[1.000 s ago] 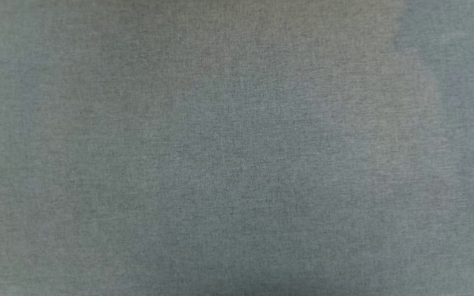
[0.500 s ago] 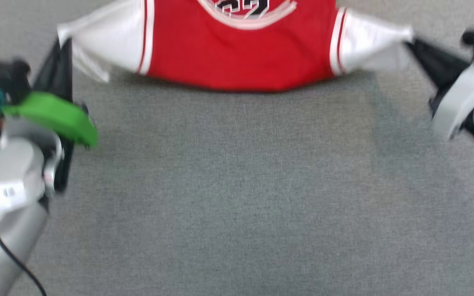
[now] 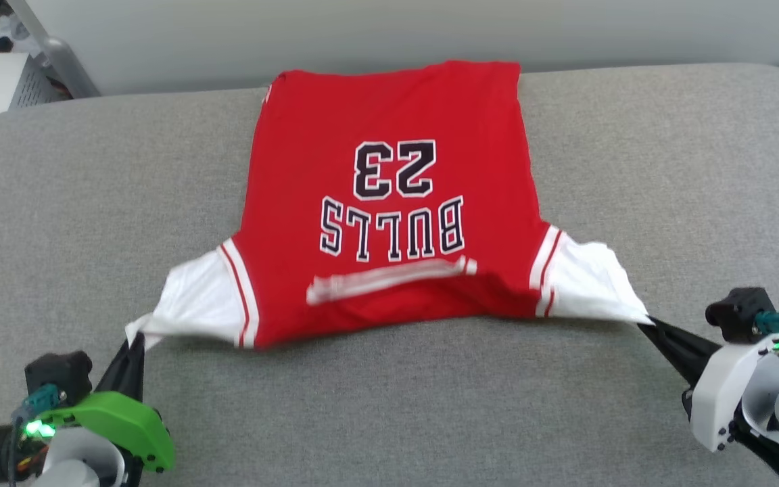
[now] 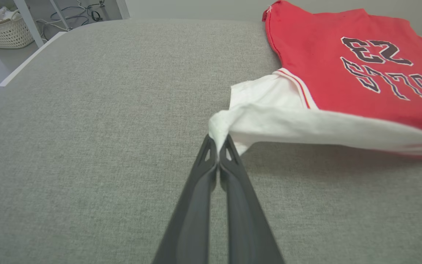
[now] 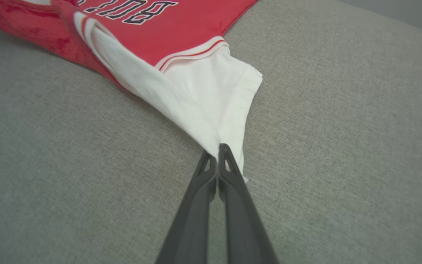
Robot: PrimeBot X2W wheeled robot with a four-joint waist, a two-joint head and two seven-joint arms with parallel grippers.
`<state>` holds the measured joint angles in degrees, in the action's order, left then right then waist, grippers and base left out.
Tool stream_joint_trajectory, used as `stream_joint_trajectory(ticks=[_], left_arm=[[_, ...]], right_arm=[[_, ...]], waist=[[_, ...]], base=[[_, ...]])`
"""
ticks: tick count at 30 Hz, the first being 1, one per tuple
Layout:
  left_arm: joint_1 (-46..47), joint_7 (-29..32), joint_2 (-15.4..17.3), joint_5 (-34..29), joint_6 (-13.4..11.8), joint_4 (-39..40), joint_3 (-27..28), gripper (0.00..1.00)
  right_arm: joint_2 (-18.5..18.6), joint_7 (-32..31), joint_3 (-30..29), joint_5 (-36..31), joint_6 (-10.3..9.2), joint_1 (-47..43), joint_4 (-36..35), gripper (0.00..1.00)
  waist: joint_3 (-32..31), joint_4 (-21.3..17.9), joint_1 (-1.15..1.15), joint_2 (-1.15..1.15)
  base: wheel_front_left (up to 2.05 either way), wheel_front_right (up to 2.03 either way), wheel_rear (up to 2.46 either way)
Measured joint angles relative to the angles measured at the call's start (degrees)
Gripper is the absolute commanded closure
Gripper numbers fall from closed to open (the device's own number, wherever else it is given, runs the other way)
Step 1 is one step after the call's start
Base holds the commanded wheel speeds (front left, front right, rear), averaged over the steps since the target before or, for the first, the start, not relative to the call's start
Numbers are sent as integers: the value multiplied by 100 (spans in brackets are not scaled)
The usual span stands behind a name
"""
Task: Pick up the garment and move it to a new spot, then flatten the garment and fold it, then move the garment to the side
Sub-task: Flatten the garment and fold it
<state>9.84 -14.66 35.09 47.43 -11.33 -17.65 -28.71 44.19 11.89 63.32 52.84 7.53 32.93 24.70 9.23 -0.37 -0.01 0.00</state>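
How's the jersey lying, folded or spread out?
Spread out: the garment lies number-up, left gripper and right gripper holding its sleeves apart.

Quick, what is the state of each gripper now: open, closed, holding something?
Left gripper: closed, pinching the garment at one white sleeve tip.
Right gripper: closed, pinching the garment at the other white sleeve tip.

Red jersey (image 3: 389, 203), white short sleeves, red-white striped trim. Print face up: "BULLS" and "23" in black edged white, upside down in the head view. Hem toward 12, neck end toward 6. The near edge is rolled over, with a strip of striped trim showing. Body lies flat on the grey padded surface (image 3: 92, 169), centre to 12. Sleeves stretched out to 8 and 4, tips raised off the surface. Each tip is pinched in a closed hand: left hand (image 3: 138, 338), right hand (image 3: 643, 323).
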Motion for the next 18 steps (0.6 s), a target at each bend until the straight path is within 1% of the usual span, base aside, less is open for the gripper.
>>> stream_joint_trajectory(ticks=[7, 15, 18], left_arm=[[-638, 0, -266, -32, 103, -140, 267, 100], [-1082, 0, -323, -252, 107, -214, 411, 100], [-1223, 0, -381, -282, 107, -176, 493, 100]], right_arm=[[-114, 107, -549, 90, 0, -1075, 169, 100], [-136, 148, -1265, 58, 1, -2133, 5, 100], [-157, 132, -1534, -112, 2, -2377, -101, 100]], waist=[[-417, -64, 0, 0], [-635, -93, 0, 0], [-667, -114, 0, 0]], base=[[0, 0, 0], [0, 0, 0], [0, 0, 0]])
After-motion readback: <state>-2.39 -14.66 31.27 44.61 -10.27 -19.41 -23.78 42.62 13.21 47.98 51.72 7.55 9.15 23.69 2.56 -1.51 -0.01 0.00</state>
